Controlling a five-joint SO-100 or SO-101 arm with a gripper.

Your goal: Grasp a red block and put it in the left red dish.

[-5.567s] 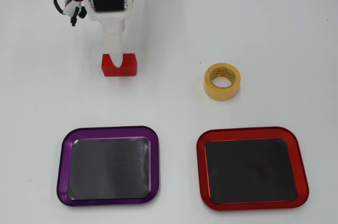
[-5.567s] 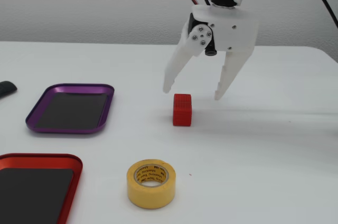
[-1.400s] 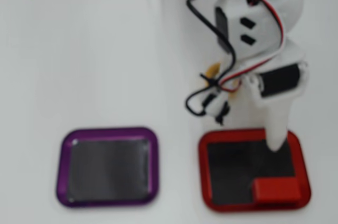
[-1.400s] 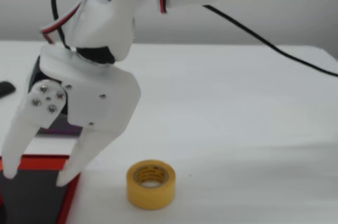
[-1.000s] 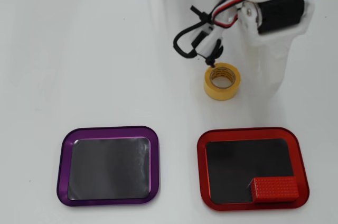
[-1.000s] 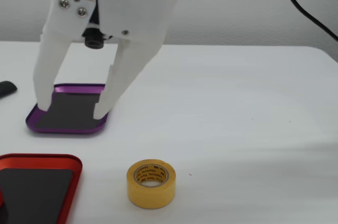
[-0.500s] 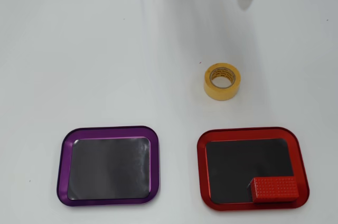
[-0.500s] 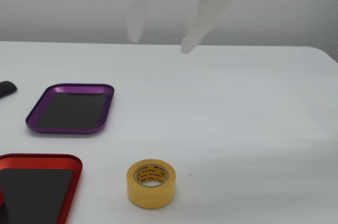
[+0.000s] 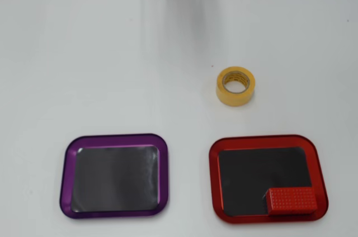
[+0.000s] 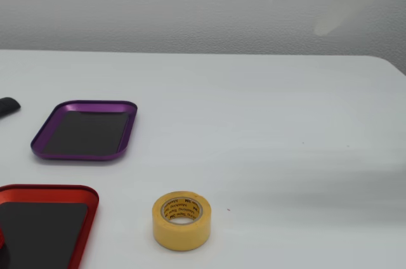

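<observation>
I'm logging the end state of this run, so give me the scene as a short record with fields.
red block: lying in the red tray's lower right corner, overhead view
red tray: holds the block
purple tray: empty, left of the red tray in the overhead view
yellow tape roll: on the table, outside both trays
gripper: blurred at the fixed view's top edge, holding nothing
</observation>
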